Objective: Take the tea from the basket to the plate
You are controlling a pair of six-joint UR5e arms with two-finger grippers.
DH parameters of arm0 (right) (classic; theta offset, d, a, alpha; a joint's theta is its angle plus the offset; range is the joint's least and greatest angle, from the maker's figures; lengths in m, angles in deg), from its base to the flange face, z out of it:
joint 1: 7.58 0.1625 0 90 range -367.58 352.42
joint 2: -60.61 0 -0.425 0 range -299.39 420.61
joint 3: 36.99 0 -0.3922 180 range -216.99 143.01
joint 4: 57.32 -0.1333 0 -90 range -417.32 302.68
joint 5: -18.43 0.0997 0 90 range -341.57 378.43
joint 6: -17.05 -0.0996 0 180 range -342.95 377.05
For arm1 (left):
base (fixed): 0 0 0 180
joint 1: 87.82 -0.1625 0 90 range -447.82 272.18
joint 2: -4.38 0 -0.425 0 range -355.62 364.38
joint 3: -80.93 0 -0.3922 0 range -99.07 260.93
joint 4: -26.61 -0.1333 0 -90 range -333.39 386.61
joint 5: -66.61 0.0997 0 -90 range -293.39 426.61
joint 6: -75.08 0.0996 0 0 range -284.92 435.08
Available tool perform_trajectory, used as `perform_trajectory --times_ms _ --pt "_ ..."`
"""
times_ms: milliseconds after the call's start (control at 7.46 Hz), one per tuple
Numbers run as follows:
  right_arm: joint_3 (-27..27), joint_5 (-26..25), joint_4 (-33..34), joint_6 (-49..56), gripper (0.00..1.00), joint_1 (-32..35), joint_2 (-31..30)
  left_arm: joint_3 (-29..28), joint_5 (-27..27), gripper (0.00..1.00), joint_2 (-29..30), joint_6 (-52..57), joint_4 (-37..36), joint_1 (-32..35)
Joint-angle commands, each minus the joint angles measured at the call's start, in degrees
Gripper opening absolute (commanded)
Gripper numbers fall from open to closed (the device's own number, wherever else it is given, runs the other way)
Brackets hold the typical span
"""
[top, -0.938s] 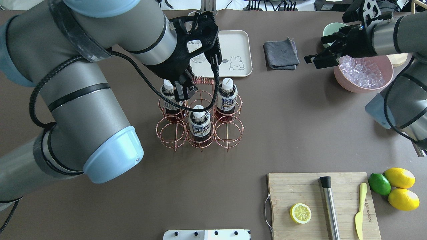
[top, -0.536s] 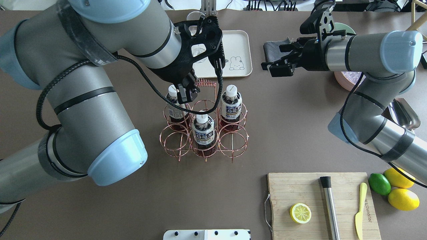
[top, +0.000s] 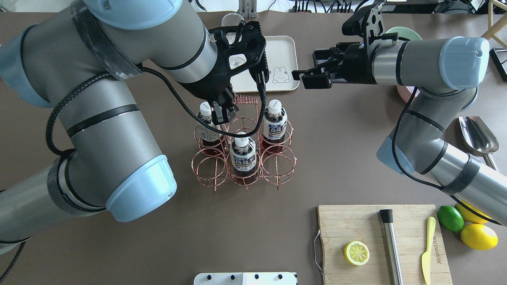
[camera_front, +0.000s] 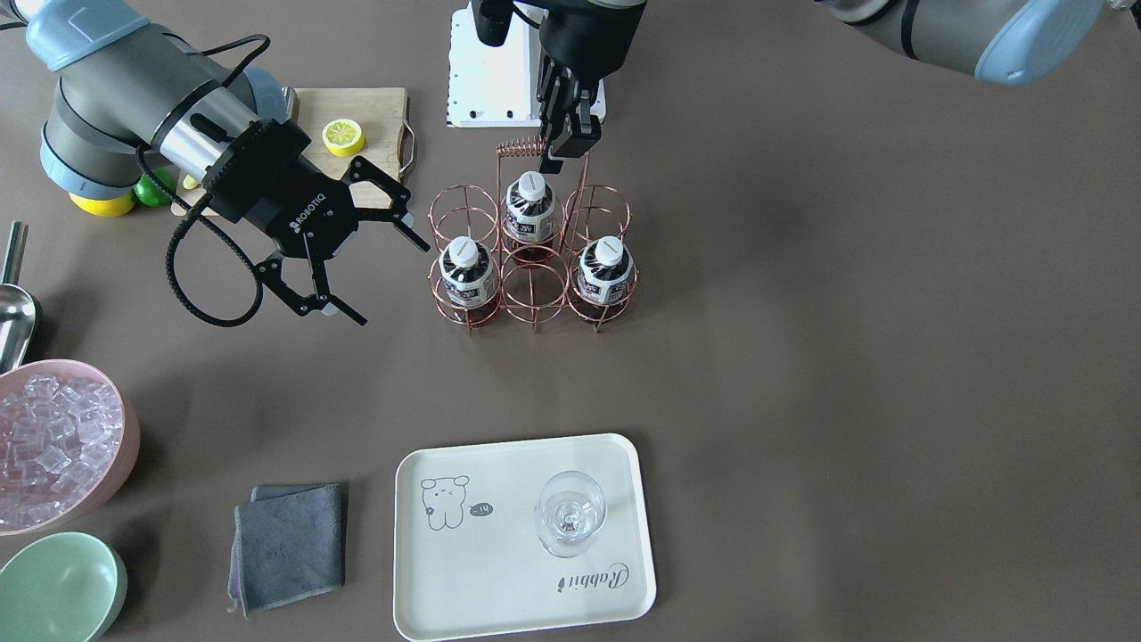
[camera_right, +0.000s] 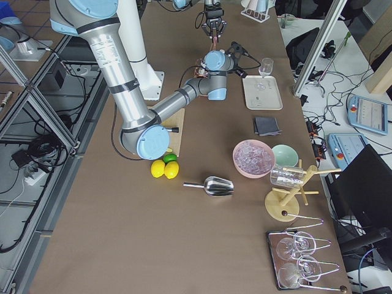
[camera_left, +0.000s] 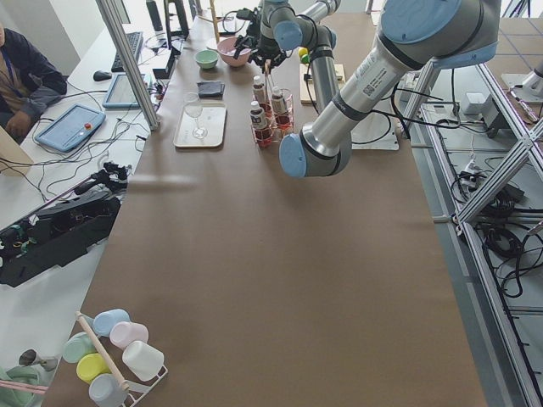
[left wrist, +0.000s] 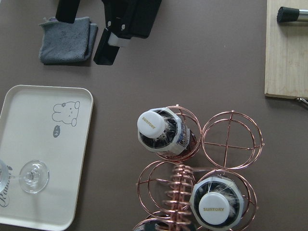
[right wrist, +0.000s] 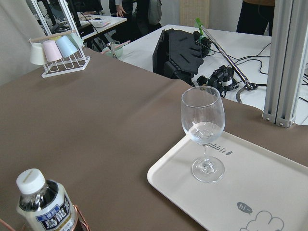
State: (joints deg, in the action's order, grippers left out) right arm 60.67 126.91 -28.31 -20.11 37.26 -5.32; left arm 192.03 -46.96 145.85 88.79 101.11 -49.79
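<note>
Crowding the basket [left wrist: 179, 190] from two sides: the left gripper [camera_front: 570, 147] down on one end of the coiled handle, fingers pinched together, seemingly clamped on the wire; the right gripper [camera_front: 392, 283] hanging just off the basket's right flank, jaws spread wide, holding nothing.

Upright in the six ring cells: one tea bottle [top: 274, 122] far right, a second bottle [top: 204, 118] far left and half hidden behind the left gripper, a third bottle [top: 243, 155] near middle. Other three cells empty. Handle arching across the middle of the basket.

Beyond the basket's far side, past a strip of bare table, the plate [camera_front: 499, 580], with a stemmed glass [camera_front: 570, 513] standing on the end away from the bear drawing. Farther to the basket's right on that same far side: a folded grey cloth [camera_front: 290, 544], a pink bowl [camera_front: 125, 464] heaped with ice cubes, a green bowl [camera_front: 53, 584], a metal scoop [top: 477, 136]. On the robot's side of the basket and to its right: a wooden cutting board [top: 344, 221] carrying half a lemon [top: 357, 253], a steel rod [top: 391, 245] with a black tip and a yellow knife [top: 427, 249]. Past the board, a lime [top: 450, 218] and two lemons [top: 478, 236].

Underneath everything, a matt brown table cover [top: 336, 166]. Well off to the basket's left along the table, a rack of pastel cups [camera_left: 110, 356]. Beyond the far side, a white side desk with a tablet [camera_left: 72, 127], cables, aluminium frame posts and a seated person [camera_left: 21, 80].
</note>
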Motion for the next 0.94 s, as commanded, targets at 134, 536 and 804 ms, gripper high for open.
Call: perform_trajectory --times_ms 134,536,804 --pt "1.2 -6.9 0.6 -0.2 1.0 -6.0 -0.7 0.1 0.0 0.0 0.0 -0.8 0.0 -0.1" --pt "6.1 -9.9 7.9 -0.3 1.0 -9.4 -0.6 0.0 -0.1 0.0 0.0 -0.8 0.0 -0.1" --pt "6.0 -13.0 8.4 0.2 1.0 -11.7 -1.0 0.0 -0.1 0.0 0.0 -0.8 0.0 -0.1"
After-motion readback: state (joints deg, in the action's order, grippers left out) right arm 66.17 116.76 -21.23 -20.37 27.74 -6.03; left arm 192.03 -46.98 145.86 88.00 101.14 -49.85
